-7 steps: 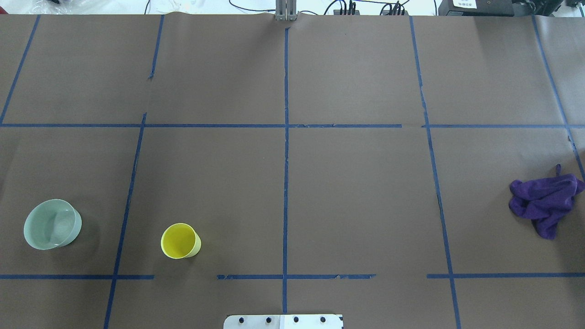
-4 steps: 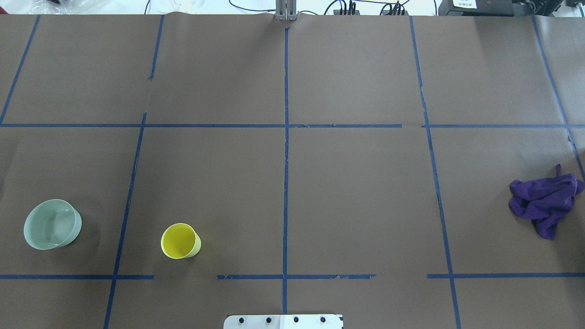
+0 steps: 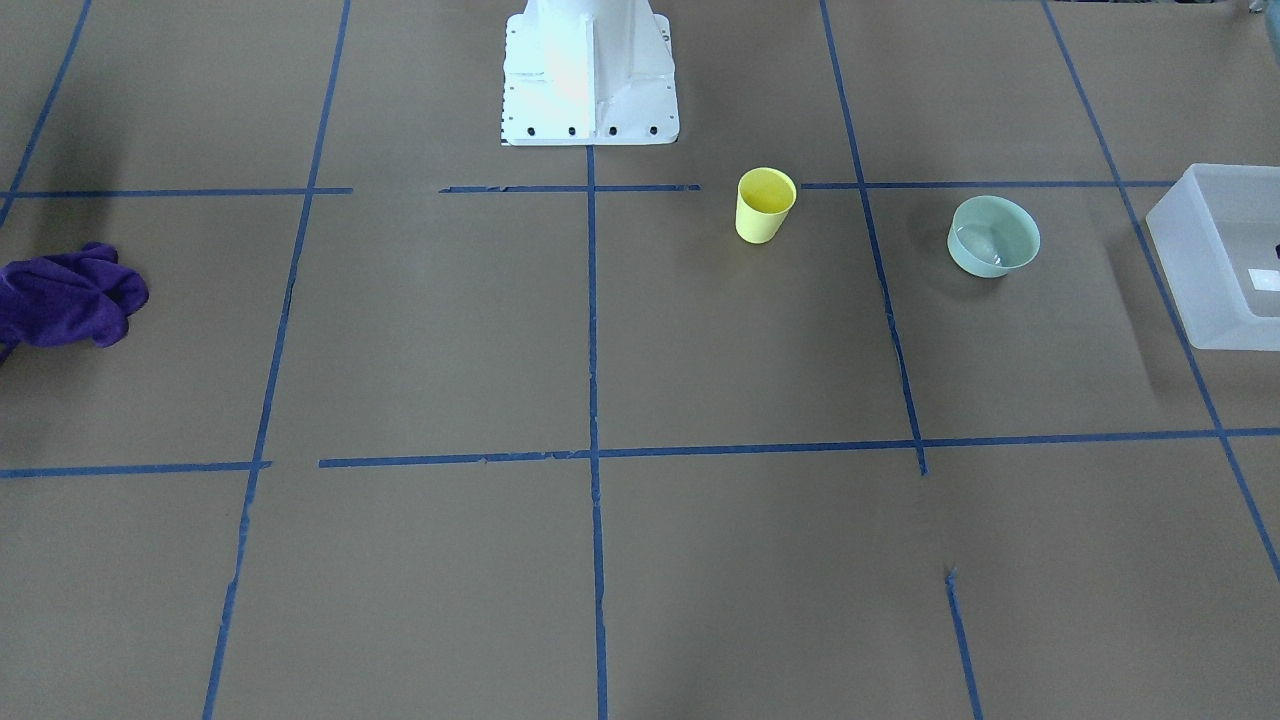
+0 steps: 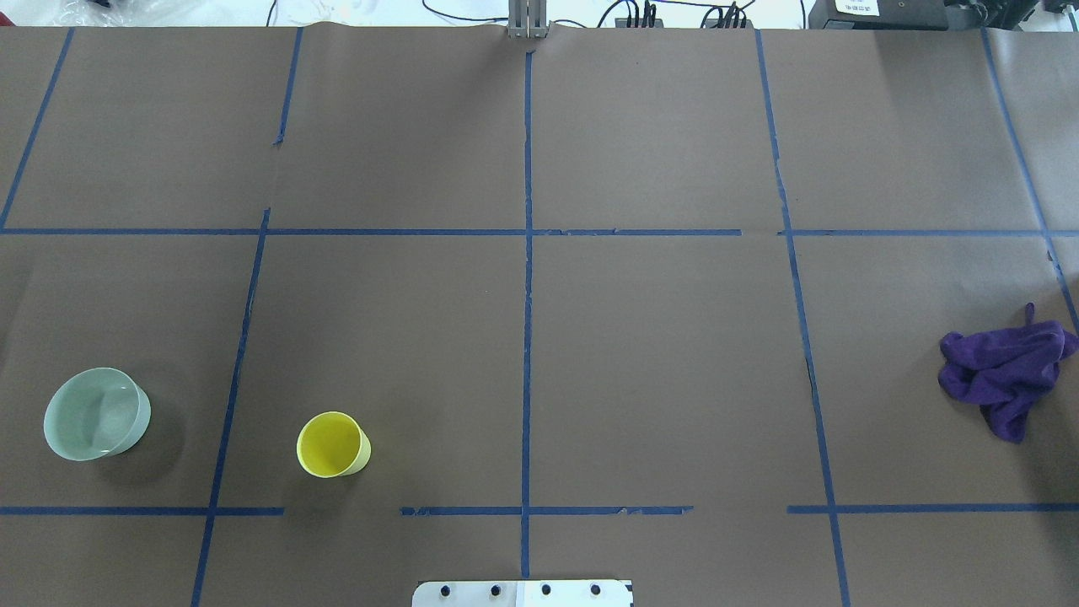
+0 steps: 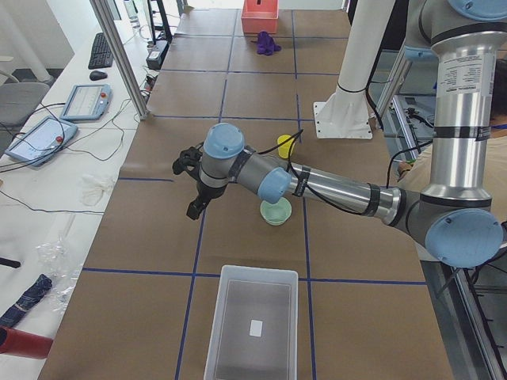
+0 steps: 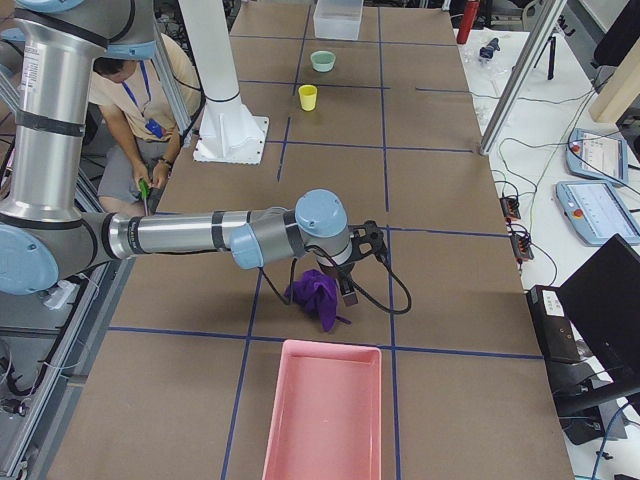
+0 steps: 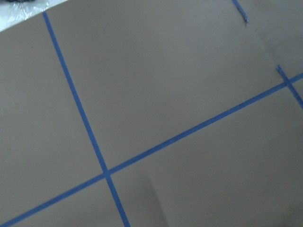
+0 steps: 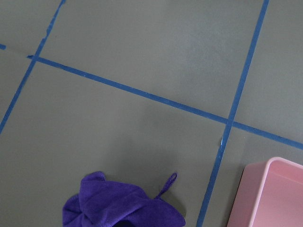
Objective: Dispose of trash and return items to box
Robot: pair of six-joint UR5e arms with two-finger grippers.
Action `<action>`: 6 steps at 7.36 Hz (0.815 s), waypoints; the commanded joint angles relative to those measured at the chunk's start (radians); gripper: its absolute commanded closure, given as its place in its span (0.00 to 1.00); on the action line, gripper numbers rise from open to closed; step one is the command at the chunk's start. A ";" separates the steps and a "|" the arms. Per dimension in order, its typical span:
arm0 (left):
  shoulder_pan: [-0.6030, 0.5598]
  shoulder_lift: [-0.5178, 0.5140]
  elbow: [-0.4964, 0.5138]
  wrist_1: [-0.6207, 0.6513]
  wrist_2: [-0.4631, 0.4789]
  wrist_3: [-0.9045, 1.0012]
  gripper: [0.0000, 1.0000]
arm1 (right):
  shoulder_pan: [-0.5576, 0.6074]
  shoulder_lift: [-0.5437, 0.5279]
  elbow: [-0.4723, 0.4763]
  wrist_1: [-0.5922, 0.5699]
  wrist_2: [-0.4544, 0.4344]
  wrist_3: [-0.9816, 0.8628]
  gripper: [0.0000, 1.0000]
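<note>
Left hand [image 5: 192,210]: hangs above the bench [image 4: 657,354], past the translucent bin [image 5: 230,317] and beside the mint-green bowl [image 3: 993,236]; open.
Right hand [image 6: 346,292]: hangs over the purple cloth [image 6: 315,292], at the bench end farthest from the bin; open too.
Bowl: upright, near the bin.
Yellow cup [image 3: 765,205]: upright, beyond the bowl from the bin.
Pink tray [image 6: 330,345]: just beside the cloth.
Step, judged: opening approach, nothing returned yet.
Next move calls for a descent onto the cloth, or a grip on the bowl's rim.
</note>
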 commanded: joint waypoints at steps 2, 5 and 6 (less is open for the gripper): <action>0.121 -0.009 -0.010 -0.395 -0.069 -0.522 0.00 | 0.000 0.035 -0.028 0.014 0.003 0.134 0.00; 0.407 0.000 -0.171 -0.419 0.161 -0.990 0.00 | 0.000 0.041 -0.025 0.014 0.003 0.138 0.00; 0.559 0.013 -0.206 -0.413 0.365 -1.063 0.00 | 0.000 0.041 -0.022 0.016 0.002 0.138 0.00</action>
